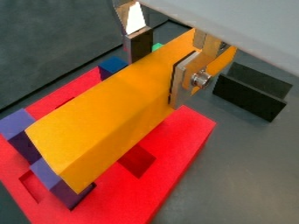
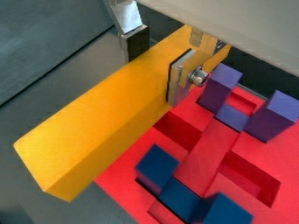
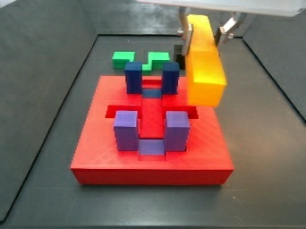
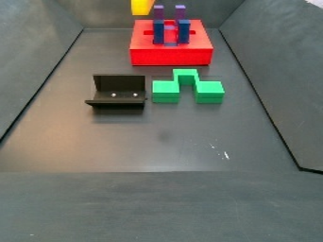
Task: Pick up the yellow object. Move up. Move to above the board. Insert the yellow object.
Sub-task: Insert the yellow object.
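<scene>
Tool [image 1: 163, 54] pinching yellow object [image 1: 111, 122] around its middle, held level above board [image 1: 176, 162]. Judgement: keep bar level, centre over free slot between blue blocks [image 3: 169, 79], lower slowly.

Hand [image 1: 163, 57] with yellow object [image 1: 111, 118] clear above board [image 3: 96, 152]; purple blocks [image 3: 152, 131] below have a gap between them.

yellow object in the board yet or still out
Out. The yellow object hangs above the board, clamped in the tool.
</scene>
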Tool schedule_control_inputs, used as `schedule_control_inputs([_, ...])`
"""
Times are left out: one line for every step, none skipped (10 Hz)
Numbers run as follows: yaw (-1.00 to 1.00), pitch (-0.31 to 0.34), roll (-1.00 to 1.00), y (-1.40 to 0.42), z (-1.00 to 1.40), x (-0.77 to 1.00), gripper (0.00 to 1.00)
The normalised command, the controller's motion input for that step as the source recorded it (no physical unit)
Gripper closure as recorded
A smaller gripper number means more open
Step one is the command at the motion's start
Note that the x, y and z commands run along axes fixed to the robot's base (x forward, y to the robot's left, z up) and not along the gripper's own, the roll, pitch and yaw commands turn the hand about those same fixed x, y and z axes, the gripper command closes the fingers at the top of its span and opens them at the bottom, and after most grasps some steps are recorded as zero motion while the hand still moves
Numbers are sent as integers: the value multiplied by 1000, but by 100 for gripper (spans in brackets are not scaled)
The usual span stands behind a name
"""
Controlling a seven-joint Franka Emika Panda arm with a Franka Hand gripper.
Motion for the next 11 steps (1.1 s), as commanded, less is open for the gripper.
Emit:
schedule_control_inputs([-117,0,0,0,0,-300,100])
schedule_control_inputs([-166,0,0,-40,0,-291,100])
schedule_control_inputs([-191,0,47,-137,-57,-343,100])
schedule_control_inputs([-240,0,36,-209,-209,-509,100])
schedule_control_inputs([-266,0,7,-237,-266,-591,100])
schedule_control_inputs([-229,0,0,-223,-197,-460,100])
schedule_control_inputs([-91,-27,0,-123,-174,-263,100])
schedule_control_inputs([-77,-10,7,-14,-100,-286,100])
schedule_control_inputs([0,-40,-53,214,123,-106,100])
schedule_control_inputs([277,0,0,49,69,37,100])
schedule_control_inputs([371,0,0,0,71,114,100])
